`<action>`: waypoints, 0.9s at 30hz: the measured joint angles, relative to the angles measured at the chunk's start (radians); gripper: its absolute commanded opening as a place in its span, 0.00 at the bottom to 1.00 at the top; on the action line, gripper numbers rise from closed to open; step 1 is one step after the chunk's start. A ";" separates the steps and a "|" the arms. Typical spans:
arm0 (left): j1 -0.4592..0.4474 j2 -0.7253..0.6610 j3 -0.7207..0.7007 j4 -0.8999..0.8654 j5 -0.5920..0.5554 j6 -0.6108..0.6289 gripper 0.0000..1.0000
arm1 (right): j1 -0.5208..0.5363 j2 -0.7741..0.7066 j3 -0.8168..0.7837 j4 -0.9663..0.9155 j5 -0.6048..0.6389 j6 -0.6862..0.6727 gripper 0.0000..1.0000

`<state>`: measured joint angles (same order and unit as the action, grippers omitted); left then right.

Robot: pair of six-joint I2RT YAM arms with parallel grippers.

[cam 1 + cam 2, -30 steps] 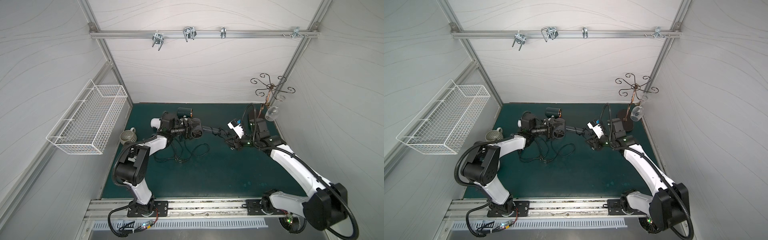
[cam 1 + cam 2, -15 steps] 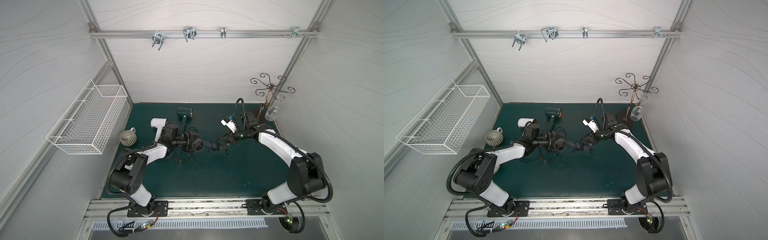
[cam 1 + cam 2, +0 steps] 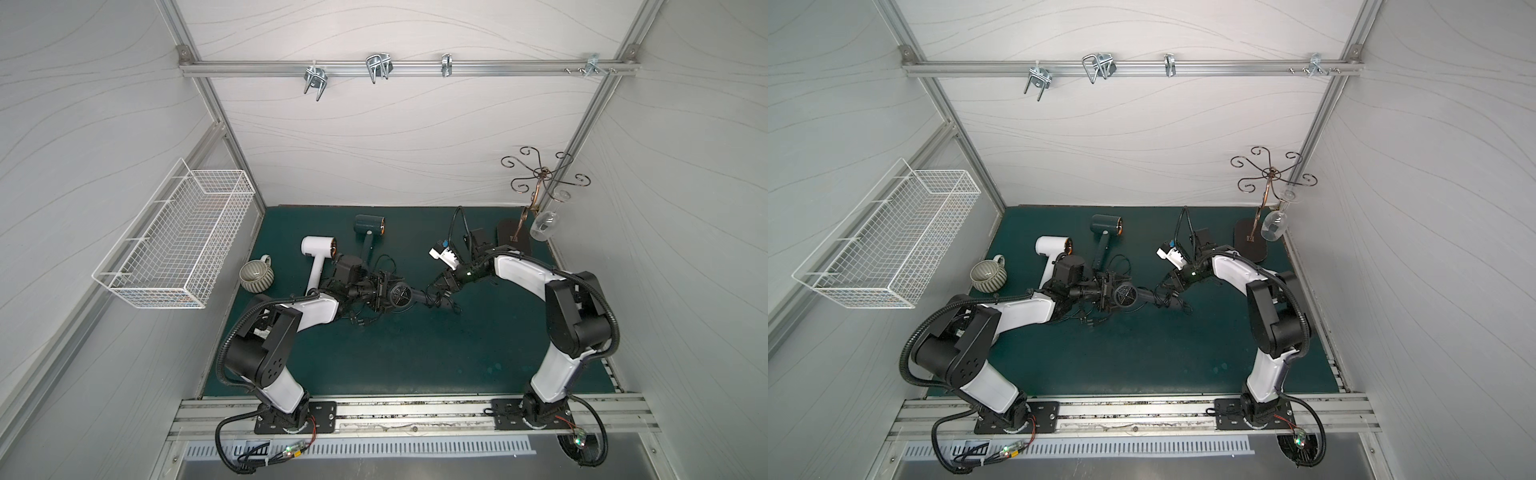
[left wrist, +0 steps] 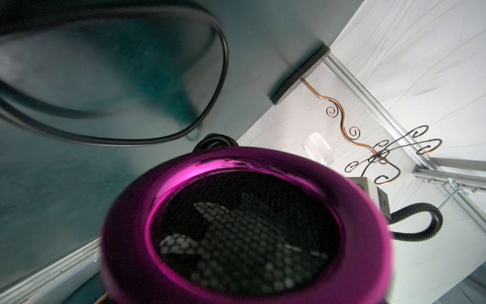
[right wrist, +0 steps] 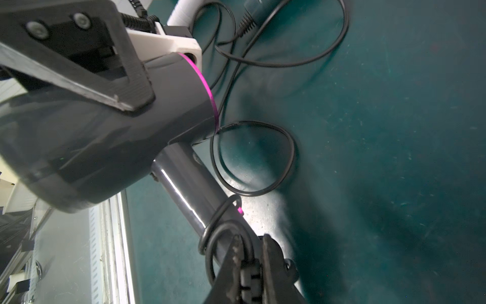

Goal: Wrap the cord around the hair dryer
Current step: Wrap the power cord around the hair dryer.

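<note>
Holding looked solid: left gripper [image 3: 383,291] was clamped across the barrel of the dark grey plastic hair dryer [image 3: 402,294] with the magenta rear ring, one finger [image 5: 131,84] flat on the shell. The dryer sat low over the dark green mat [image 3: 415,353], well apart from the ribbed grey-green ceramic mug [image 3: 256,276], on the mug's side facing the right arm, handle pointing away from the mug. Right gripper [image 5: 252,238] was pinched on the thin black rubber cord [image 5: 289,147] right at the handle's end. A turn or two was already round the handle, with the rest loose on the mat nearer the mug.

Judgement: the shell is rigid, glossy, probably slippery and fairly light, so the barrel is the right grab, wide and stiff. The cord is limp but springy and will want to uncoil. Take it close to the handle under light tension, not by the plug end. Couldn't tell whether the handle touched the mat.
</note>
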<state>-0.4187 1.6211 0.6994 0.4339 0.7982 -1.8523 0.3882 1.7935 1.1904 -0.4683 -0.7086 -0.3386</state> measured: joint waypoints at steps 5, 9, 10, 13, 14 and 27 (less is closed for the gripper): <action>-0.005 0.005 -0.012 0.020 -0.016 -0.035 0.00 | 0.007 0.039 0.040 -0.036 0.023 -0.009 0.02; -0.008 0.005 -0.018 0.043 -0.028 -0.057 0.00 | 0.008 0.074 0.088 -0.077 0.040 -0.011 0.04; -0.008 0.005 -0.019 0.044 -0.029 -0.060 0.00 | 0.008 0.079 0.093 -0.085 0.043 -0.012 0.04; -0.010 0.006 -0.023 0.048 -0.029 -0.071 0.00 | 0.008 0.092 0.106 -0.108 0.050 -0.014 0.05; -0.010 0.007 -0.023 0.050 -0.029 -0.073 0.00 | 0.009 0.095 0.109 -0.114 0.053 -0.016 0.05; -0.036 0.009 -0.032 0.093 -0.021 -0.108 0.00 | 0.010 0.115 0.143 -0.166 0.108 -0.040 0.56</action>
<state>-0.4545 1.6302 0.6678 0.5274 0.7773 -1.9606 0.3981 1.9083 1.3334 -0.6338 -0.6010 -0.3782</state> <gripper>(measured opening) 0.759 0.546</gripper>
